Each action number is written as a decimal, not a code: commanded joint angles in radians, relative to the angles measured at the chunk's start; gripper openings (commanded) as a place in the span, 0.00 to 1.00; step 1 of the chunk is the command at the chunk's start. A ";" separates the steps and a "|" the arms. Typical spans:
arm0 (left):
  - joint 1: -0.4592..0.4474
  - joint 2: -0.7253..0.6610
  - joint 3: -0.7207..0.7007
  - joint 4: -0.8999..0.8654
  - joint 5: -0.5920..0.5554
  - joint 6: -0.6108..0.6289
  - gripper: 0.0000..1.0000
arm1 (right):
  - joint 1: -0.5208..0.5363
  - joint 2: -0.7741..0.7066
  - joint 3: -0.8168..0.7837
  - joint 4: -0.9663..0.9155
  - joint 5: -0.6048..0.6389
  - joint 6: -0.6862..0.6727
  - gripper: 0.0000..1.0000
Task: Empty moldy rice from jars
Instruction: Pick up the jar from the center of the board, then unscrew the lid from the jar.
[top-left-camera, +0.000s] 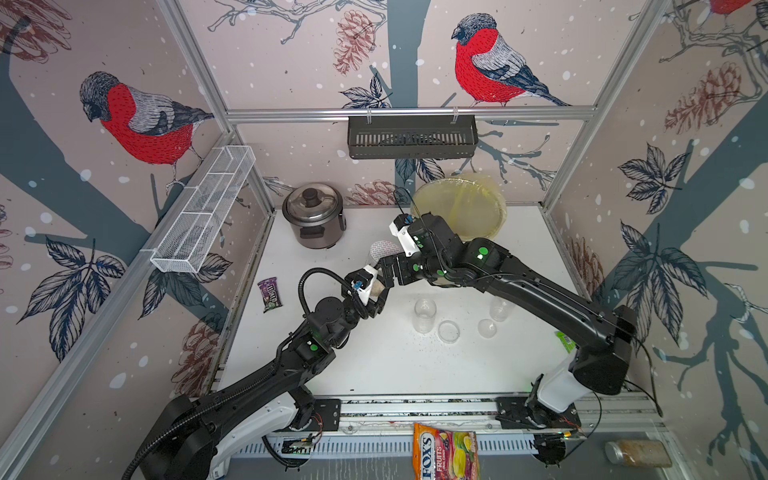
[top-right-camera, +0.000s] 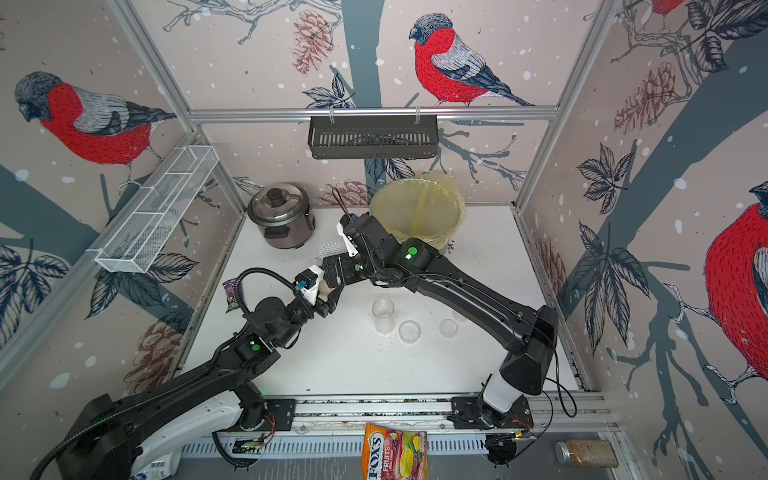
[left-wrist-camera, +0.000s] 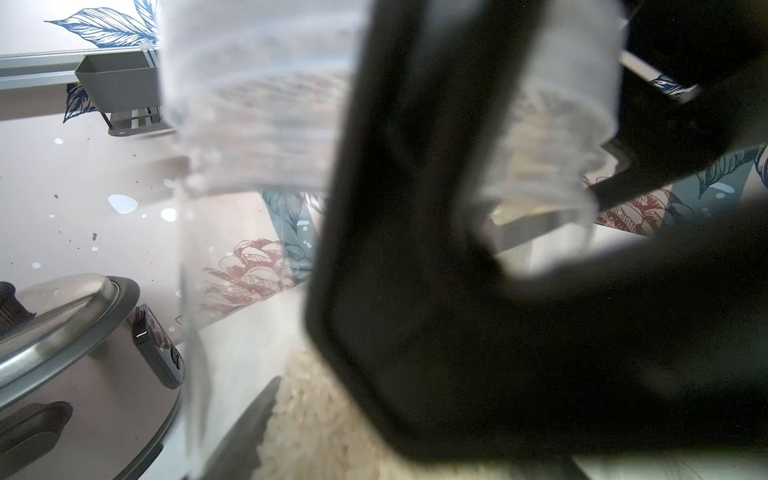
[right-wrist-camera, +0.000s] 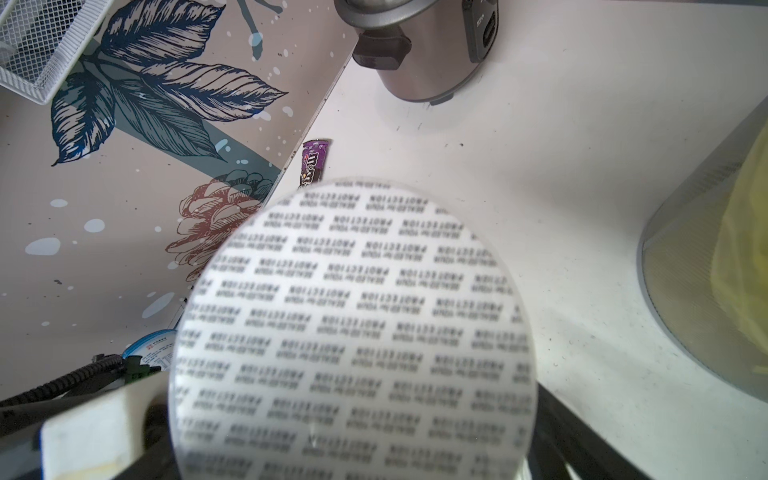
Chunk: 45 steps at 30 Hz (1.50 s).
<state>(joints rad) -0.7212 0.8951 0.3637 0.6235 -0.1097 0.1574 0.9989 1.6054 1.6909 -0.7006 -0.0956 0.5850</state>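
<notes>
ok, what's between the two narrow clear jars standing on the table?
Two clear round lids, flat on the white tabletop; shows in both top views.

FOX'S FRUITS candy bag (top-left-camera: 446, 455), m&m's purple packet (right-wrist-camera: 314, 162), mirrored PROTECTION on lid (right-wrist-camera: 353, 332)

Materials and finishes.
Rice cooker lid (top-left-camera: 312, 201), eleven o'clock: glossy metal; wide jar (top-left-camera: 377, 289), centre: clear smooth plastic; tabletop (top-left-camera: 415, 365): matt white; bin (top-left-camera: 500, 216), one o'clock: fine metal mesh with a translucent liner.
</notes>
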 joint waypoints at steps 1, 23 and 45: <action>-0.001 -0.007 0.000 0.029 -0.019 0.018 0.37 | 0.014 -0.034 -0.041 0.056 -0.037 0.010 1.00; -0.023 0.018 0.008 0.063 -0.069 0.130 0.37 | -0.145 -0.288 -0.141 -0.085 -0.084 0.106 1.00; -0.069 0.085 0.018 0.107 -0.129 0.211 0.35 | -0.162 0.172 0.406 -0.448 -0.205 0.075 1.00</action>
<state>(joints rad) -0.7883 0.9798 0.3744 0.6426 -0.2367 0.3408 0.8307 1.7653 2.0850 -1.1072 -0.3054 0.6765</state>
